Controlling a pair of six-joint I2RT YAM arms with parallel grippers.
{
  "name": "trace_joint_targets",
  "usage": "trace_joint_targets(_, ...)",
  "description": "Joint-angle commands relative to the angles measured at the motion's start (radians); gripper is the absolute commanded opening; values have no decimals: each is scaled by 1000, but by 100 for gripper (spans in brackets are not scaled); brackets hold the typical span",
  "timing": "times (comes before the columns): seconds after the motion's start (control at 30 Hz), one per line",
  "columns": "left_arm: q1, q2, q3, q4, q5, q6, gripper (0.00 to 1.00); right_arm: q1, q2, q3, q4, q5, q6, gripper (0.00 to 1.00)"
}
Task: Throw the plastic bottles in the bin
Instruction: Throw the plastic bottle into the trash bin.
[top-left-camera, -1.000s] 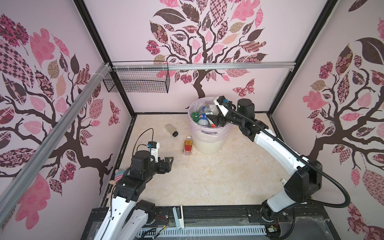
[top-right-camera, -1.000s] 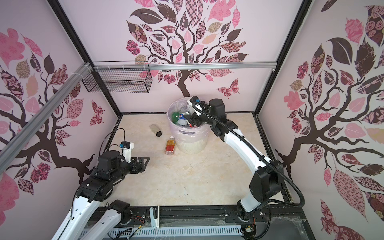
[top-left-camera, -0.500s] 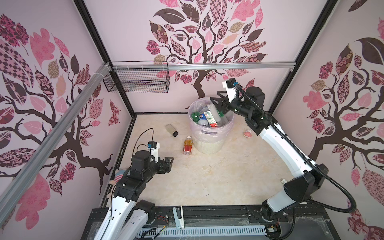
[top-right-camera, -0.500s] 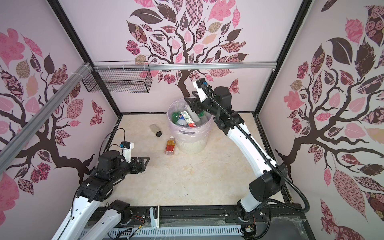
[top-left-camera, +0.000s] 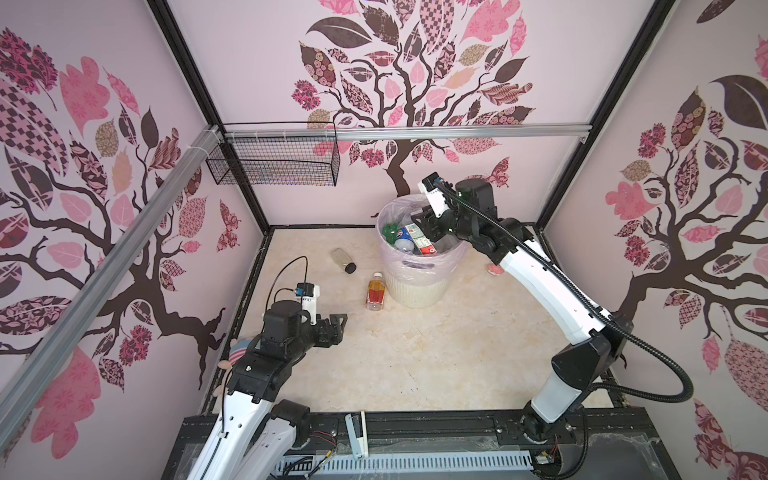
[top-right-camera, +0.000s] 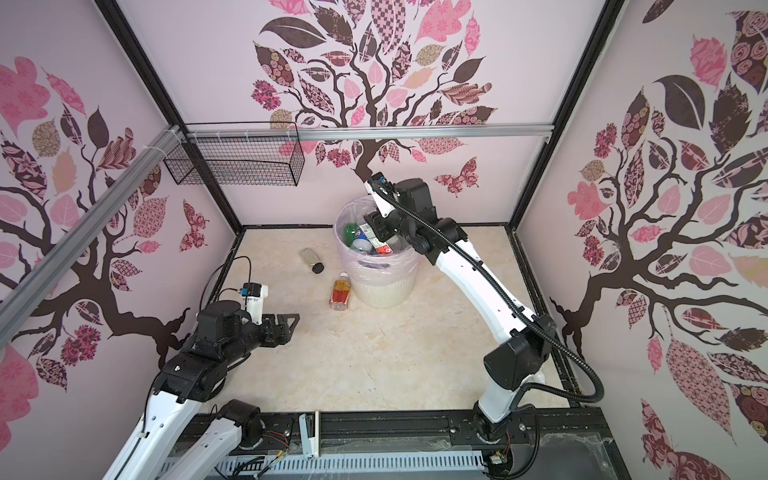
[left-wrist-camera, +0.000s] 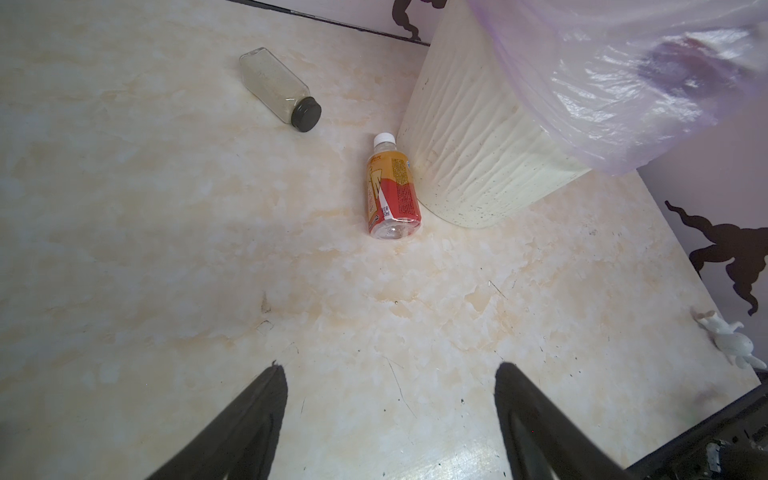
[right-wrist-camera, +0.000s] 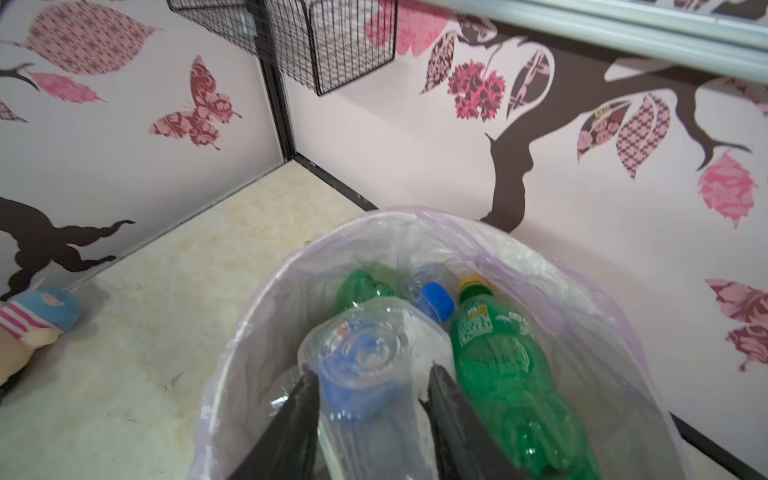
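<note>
Pink tree-decal walls (top-left-camera: 249, 62), marbled beige floor (top-left-camera: 415, 353)

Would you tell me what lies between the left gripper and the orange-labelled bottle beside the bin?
Only bare table between left gripper and orange-labelled bottle, as the left wrist view shows.

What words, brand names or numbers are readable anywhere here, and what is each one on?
Nothing here reads clearly enough to quote.
orange-red bottle: printed label with a yellow logo, too small to read.
green bottle: white print on its label, blurred.
clear bottle: some blue on it, blurred.
other bottles in the bin: labels too small in both top views.
</note>
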Motion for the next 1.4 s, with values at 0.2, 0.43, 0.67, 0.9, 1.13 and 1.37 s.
trace_joint_targets(0.2,4,-1,-19,14,-13,6,82,-2,34,3,-75,51,-3,41)
trace_joint_targets(0.43,4,3,-18,16,-8,8,81,-4,36,-10,-47,93,-8,42)
trace_joint_targets(0.67,4,-1,-19,16,-9,5,81,-5,128,47,-69,168,-4,43)
trace_joint_targets(0.9,5,-5,-19,17,-9,4,82,-18,137,47,-60,204,21,43)
trace_joint_targets(1.13,3,-4,-18,17,-9,3,82,-30,77,31,-57,129,51,48)
trace_joint_targets(1.37,4,37,-11,28,27,8,85,-33,-134,-47,29,-7,119,62)
